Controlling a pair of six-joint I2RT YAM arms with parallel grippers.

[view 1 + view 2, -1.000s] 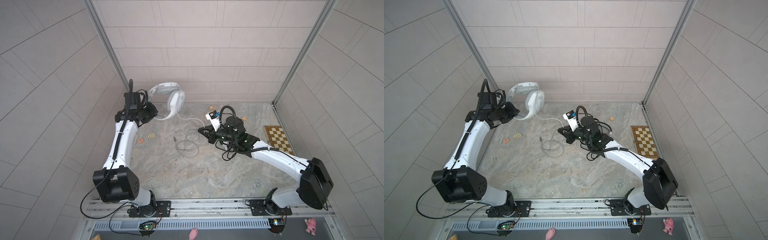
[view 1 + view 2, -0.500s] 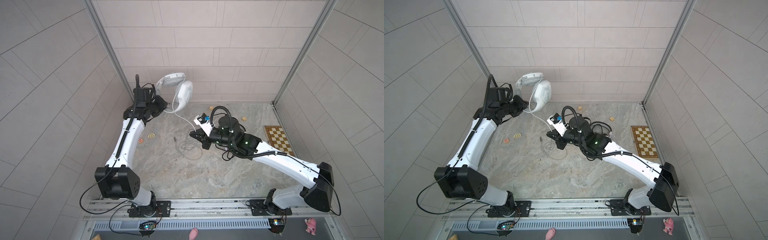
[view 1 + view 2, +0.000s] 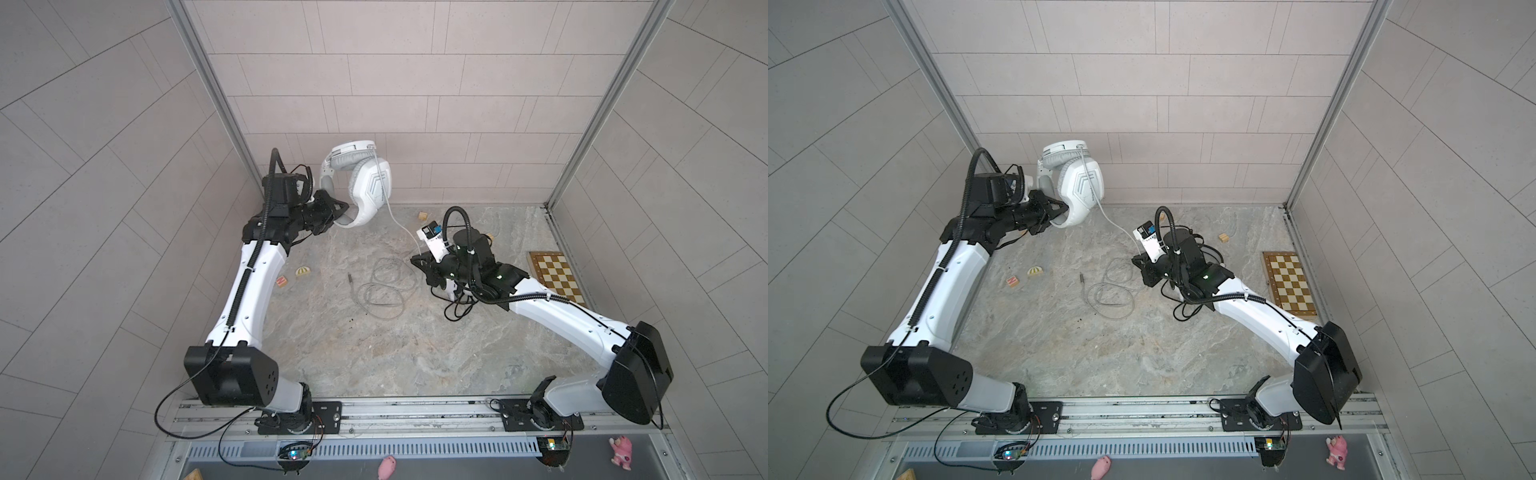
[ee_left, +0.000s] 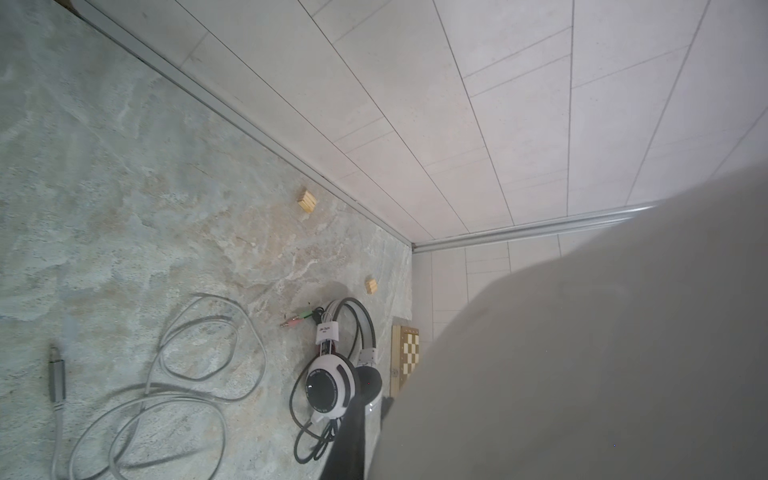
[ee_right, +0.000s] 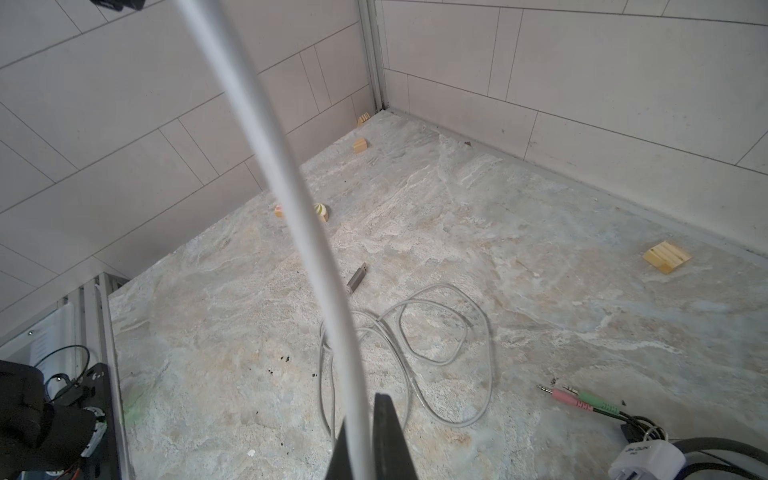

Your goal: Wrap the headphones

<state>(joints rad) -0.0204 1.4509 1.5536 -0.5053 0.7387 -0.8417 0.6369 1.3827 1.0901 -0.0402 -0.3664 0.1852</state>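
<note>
Centre: grey cable (image 3: pixel 380 286), slack coils on table (image 3: pixel 332 353). Just beyond, right gripper (image 5: pixel 364 449) clamped on its rising run. Upper left, farthest: left gripper (image 3: pixel 338 211) clamped on white headset (image 3: pixel 368 187), held aloft. We judge winding is starting; next we loop cable around it.

Two headphones (image 3: pixel 372 189) (image 4: pixel 330 388), one chessboard (image 3: pixel 555 278), two pink toys (image 3: pixel 386 467) (image 3: pixel 620 453), six small wooden blocks (image 5: pixel 666 257) (image 5: pixel 360 145) (image 5: pixel 363 119) (image 5: pixel 322 212) (image 5: pixel 278 210) (image 4: pixel 371 286).

Front floor (image 3: pixel 374 357) free — cable loops (image 3: pixel 384 286) ctr

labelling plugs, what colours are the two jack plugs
Pink and green jack plugs, right wrist view.
</note>
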